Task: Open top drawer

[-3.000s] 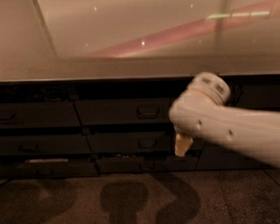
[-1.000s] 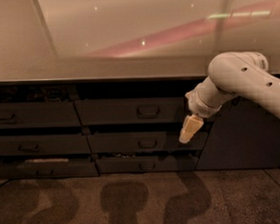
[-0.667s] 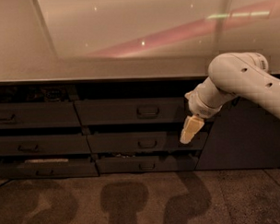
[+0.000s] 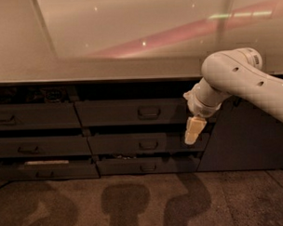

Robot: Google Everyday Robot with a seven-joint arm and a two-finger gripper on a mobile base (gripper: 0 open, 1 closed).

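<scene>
The top drawer (image 4: 132,112) is the wide dark grey front just under the counter, with a small loop handle (image 4: 149,112) at its centre. A dark gap shows above the front. My gripper (image 4: 194,129) hangs from the white arm (image 4: 238,79), pointing down. It is in front of the drawer's right end, to the right of the handle and a little lower. It holds nothing that I can see.
Two shorter fronts (image 4: 142,143) (image 4: 145,165) lie below the top drawer, and a column of drawers (image 4: 37,117) stands at the left. A pale countertop (image 4: 107,69) runs above. A plain dark panel (image 4: 245,139) is at the right. The carpet floor (image 4: 135,203) shows shadows.
Since three seconds ago the arm has swung up and to the right, and the gripper has risen from the middle drawer's height. Over the last second it has hardly moved. The drawers look unchanged.
</scene>
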